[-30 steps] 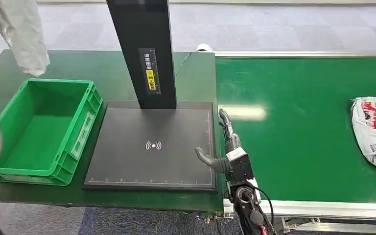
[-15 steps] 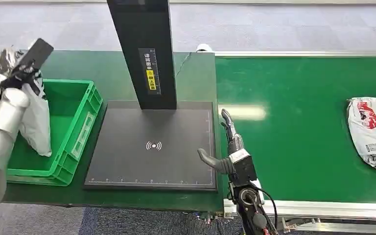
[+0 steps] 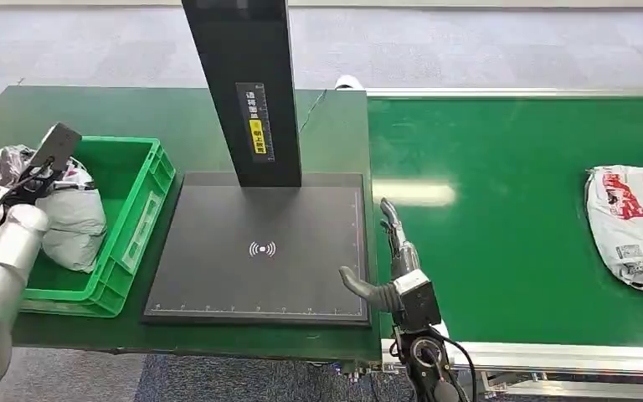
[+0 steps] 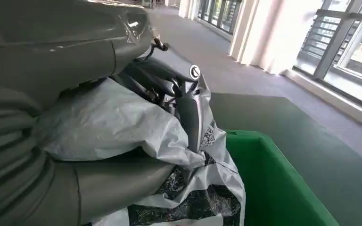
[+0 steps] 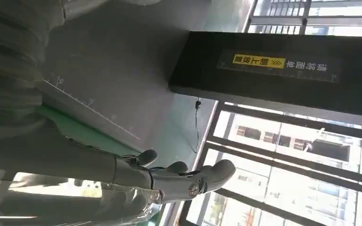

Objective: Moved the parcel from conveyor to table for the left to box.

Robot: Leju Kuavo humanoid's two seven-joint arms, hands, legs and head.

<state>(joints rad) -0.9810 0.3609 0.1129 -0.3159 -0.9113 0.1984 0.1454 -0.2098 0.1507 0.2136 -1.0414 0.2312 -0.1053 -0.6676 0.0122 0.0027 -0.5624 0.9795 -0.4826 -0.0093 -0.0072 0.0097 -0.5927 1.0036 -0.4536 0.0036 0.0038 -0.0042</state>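
My left hand grips a crumpled grey plastic parcel and holds it down inside the green box at the table's left end. The left wrist view shows the same grey parcel wrapped in my fingers above the green box wall. My right hand hangs open with fingers straight at the seam between the black scanner pad and the conveyor belt. A second white parcel with red print lies on the belt at the far right.
A black scanner post with a yellow label rises from the back of the pad, seen also as the scanner post in the right wrist view. The green table runs behind the box. Grey floor lies beyond.
My left arm has come down from high at the left, lowering the grey parcel into the green box. The white parcel on the belt has crept left. My right hand has stayed in place.
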